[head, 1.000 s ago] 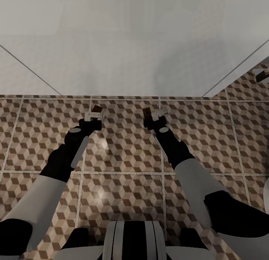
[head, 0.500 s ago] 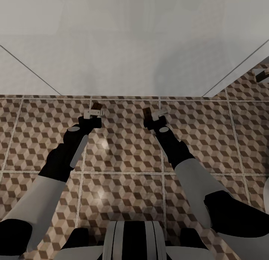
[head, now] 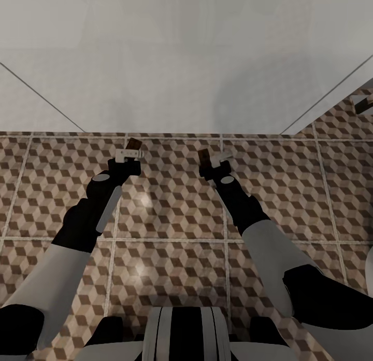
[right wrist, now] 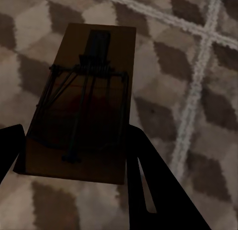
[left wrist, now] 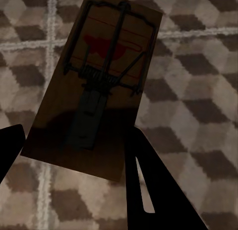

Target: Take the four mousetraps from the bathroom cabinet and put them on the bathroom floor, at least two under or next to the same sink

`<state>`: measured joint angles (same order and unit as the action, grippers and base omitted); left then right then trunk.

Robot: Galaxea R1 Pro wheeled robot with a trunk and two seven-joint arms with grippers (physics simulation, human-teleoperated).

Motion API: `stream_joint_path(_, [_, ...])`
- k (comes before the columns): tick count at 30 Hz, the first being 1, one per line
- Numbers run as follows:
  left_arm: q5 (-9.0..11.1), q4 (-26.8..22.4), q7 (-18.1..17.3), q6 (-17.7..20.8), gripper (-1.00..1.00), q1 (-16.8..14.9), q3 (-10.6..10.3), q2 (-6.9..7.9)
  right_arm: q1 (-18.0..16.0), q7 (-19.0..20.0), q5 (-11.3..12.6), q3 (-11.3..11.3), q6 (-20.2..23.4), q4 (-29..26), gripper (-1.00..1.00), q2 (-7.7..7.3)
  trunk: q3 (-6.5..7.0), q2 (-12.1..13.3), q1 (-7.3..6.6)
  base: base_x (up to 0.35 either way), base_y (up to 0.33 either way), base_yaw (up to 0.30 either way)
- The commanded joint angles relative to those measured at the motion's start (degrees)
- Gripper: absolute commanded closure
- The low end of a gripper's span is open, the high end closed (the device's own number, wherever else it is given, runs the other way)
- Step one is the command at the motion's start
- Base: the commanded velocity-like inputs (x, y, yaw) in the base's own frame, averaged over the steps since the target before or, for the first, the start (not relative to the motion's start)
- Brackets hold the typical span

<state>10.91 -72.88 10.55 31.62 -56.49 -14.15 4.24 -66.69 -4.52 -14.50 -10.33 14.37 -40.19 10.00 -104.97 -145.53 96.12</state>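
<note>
Both arms reach forward over the bathroom floor [head: 171,210] of cube-patterned tiles. My left gripper [head: 128,153] is shut on one of the mousetraps [head: 134,143], a tan wooden rectangle with black wire and a red spot, seen close up as the mousetrap [left wrist: 99,86] between the dark fingers of the left gripper [left wrist: 74,133]. My right gripper [head: 215,160] is shut on a second mousetrap [head: 204,156], also seen as the mousetrap [right wrist: 82,101] held by the right gripper [right wrist: 74,131]. Both traps hang above the tiles. The cabinet is out of view. No basin or tap shows.
A broad white surface [head: 181,65] spans the far side just beyond the grippers; I cannot tell what it belongs to. A small dark object [head: 362,104] sits at the far right over the tiles. A white rounded edge [head: 369,270] shows at the right border.
My left gripper has moved a little forward toward the white surface with its mousetrap. The right arm has not moved.
</note>
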Motion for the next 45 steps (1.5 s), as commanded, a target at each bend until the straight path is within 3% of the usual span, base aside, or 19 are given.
stream_joint_path(1, [0.6,-0.09,0.52,0.2,1.0,-0.03,-0.18,0.07,-0.02,-0.14,-0.27,-0.12,0.39,-0.07,1.0,0.0,-0.03,-0.03,0.02,0.0,0.0,0.0])
stream_joint_path(45, [0.6,-0.86,0.53,0.2,1.0,-0.02,-0.18,0.07,0.04,-0.14,-0.27,-0.13,0.39,-0.15,1.0,0.0,-0.03,-0.61,1.15,0.0,0.0,0.0])
